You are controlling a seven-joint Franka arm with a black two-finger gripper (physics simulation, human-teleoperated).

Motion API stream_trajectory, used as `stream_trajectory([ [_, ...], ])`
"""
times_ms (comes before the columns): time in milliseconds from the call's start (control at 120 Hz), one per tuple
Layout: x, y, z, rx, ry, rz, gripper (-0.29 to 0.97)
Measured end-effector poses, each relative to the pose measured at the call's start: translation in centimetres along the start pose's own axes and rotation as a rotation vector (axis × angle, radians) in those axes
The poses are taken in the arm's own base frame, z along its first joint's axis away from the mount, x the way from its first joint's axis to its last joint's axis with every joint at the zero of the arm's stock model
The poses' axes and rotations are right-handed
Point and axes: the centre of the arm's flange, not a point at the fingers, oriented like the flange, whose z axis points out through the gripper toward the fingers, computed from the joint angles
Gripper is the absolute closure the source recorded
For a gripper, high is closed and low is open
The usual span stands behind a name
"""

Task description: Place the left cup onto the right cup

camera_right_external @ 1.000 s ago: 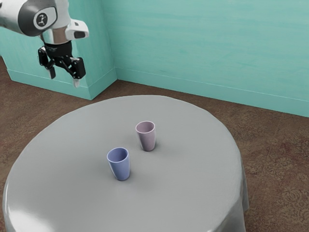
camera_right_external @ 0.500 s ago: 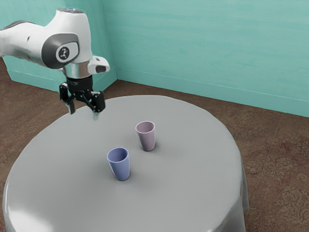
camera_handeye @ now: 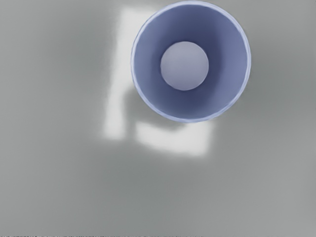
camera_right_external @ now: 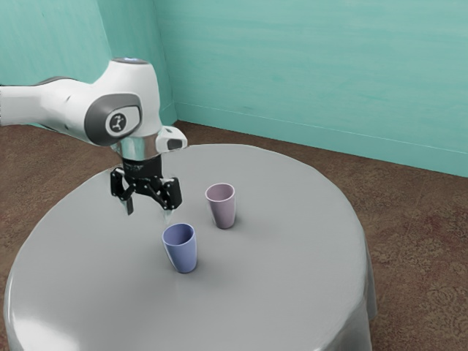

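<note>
Grey table [camera_right_external: 292, 256], blue cup [camera_right_external: 180, 250], spread fingers [camera_right_external: 167, 199] nearby

A glossy white arm [camera_right_external: 62, 110] of rounded shells bears a dark grey round joint cap [camera_right_external: 117, 121] with a small white emblem. Below it are a silvery wrist collar [camera_right_external: 141, 150], a white boxy flange [camera_right_external: 172, 139] and a black two-finger tool [camera_right_external: 149, 210], one fingertip pale.

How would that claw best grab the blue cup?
Probably from straight above, pinching the rim's wall, one finger inside and one outside. The blue cup stands upright with its mouth open, apart from the pink cup, and the gripper hangs open above, slightly aside.
</note>
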Motion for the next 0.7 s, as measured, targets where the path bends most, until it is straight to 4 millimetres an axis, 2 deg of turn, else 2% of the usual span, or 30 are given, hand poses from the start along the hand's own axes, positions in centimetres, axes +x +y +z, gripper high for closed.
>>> stream_trajectory([
  [375, 2.0, 1.1, 3.3, -0.01, 0.008, -0.04, 0.0],
  [700, 2.6, 2.8, 4.8, -0.011, 0.015, -0.035, 0.0],
])
